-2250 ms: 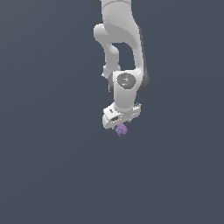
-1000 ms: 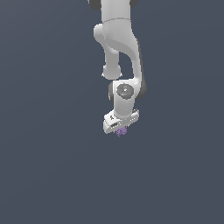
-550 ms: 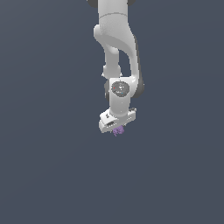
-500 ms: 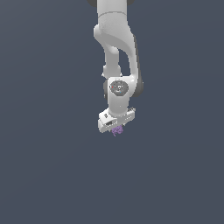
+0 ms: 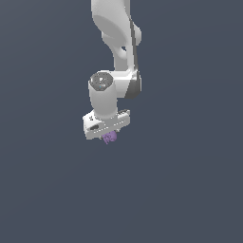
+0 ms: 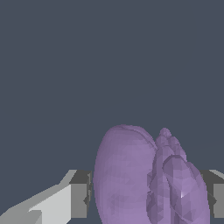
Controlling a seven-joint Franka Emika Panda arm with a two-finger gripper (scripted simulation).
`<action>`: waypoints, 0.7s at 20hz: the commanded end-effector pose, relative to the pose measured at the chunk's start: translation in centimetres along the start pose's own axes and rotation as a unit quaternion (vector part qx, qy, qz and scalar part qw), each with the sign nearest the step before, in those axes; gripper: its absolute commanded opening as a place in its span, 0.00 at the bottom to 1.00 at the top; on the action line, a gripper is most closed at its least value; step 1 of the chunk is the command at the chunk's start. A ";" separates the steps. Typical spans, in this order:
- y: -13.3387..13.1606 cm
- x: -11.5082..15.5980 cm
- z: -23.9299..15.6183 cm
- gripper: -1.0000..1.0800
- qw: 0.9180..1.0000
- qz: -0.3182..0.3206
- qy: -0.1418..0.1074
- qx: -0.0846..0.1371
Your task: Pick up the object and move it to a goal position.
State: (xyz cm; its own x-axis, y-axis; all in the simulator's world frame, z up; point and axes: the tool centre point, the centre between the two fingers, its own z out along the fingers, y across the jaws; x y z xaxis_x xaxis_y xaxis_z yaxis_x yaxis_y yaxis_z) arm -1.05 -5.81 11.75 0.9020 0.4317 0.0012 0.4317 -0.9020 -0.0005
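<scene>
Leftward by a little since the earlier frames, my arm (image 5: 116,52) has carried its wrist across the exterior view, the load coming along with it. My gripper (image 5: 109,136) points down and pinches the object (image 5: 109,137), a lumpy light-purple piece that peeks out just below the white hand. From the wrist view, the object (image 6: 144,179) fills the gap between the two dark pads (image 6: 81,199), touching both. Behind it lies only a plain slate-grey backdrop (image 5: 190,180), with no surface I can make out.
</scene>
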 end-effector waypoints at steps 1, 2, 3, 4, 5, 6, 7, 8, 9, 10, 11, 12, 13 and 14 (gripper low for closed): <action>2.5 -0.7 -2.0 0.00 1.000 0.000 0.000 0.000; 3.5 -0.9 -2.8 0.00 1.000 0.000 0.000 0.000; 4.5 -1.2 -3.5 0.00 1.000 0.000 0.000 0.000; 5.5 -1.4 -4.3 0.00 1.000 0.000 0.000 0.000; 6.4 -1.7 -5.1 0.00 1.000 0.000 0.000 0.000; 7.4 -1.9 -5.9 0.00 1.000 0.000 0.000 0.000; 8.4 -2.1 -6.6 0.00 1.000 0.000 0.000 0.000; 9.4 -2.3 -7.4 0.00 1.000 0.000 0.000 0.000; 10.3 -2.5 -8.1 0.00 1.000 0.000 0.000 0.000; 11.2 -2.7 -8.7 0.00 1.000 0.000 0.000 0.000; 11.9 -2.9 -9.3 0.00 1.000 0.000 0.000 0.000; 12.6 -3.0 -9.9 0.00 1.000 0.000 0.000 0.000; 13.3 -3.1 -10.4 0.00 1.000 0.000 0.000 0.000; 13.9 -3.3 -10.8 0.00 1.000 0.000 0.000 0.000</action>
State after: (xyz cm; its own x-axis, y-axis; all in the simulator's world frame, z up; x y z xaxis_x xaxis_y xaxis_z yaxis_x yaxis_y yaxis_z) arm 1.77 -18.81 21.79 0.9025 0.4307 0.0018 0.4307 -0.9025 0.0001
